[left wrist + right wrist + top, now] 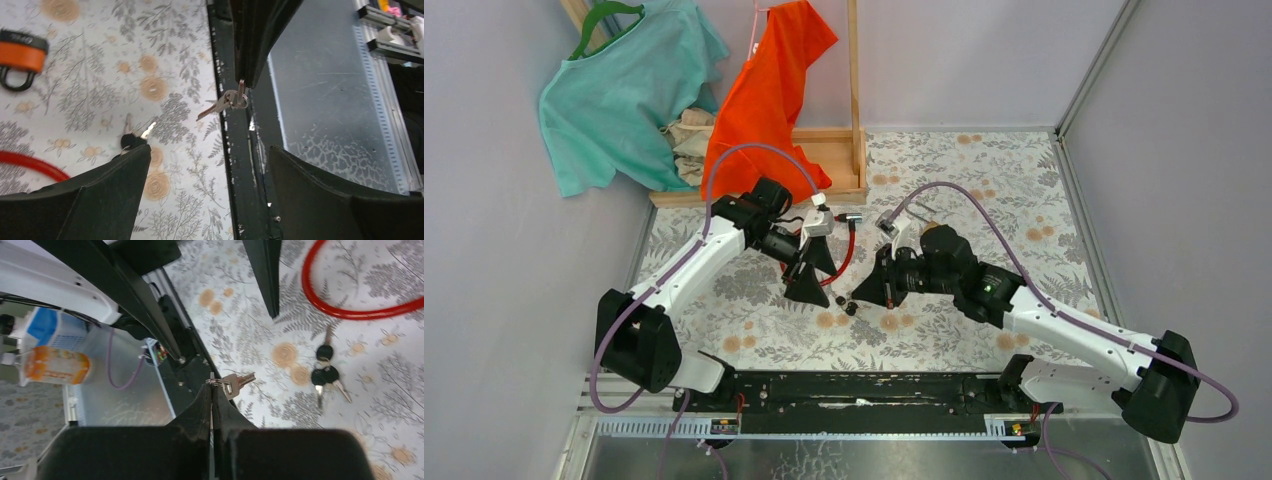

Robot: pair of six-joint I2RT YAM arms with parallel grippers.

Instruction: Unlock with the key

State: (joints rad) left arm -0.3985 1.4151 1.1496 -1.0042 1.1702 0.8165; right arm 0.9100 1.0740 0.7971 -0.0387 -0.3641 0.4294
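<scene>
Floral worktop (984,190) first, with the red cable (849,250) looped near its middle, well in from every edge. Left fingers (115,185) spread wide, grasping nothing, hanging above the cloth. Right fingers (200,415) clenched on a small ring, holding the silver key (240,380) dangling above the middle. Orange padlock (22,52) lying flat near the cable, and black-headed keys (325,372) loose close by. Probably best to pin the padlock with the left, then regrip on the key's head so the blade points stiffly, not swinging.
</scene>
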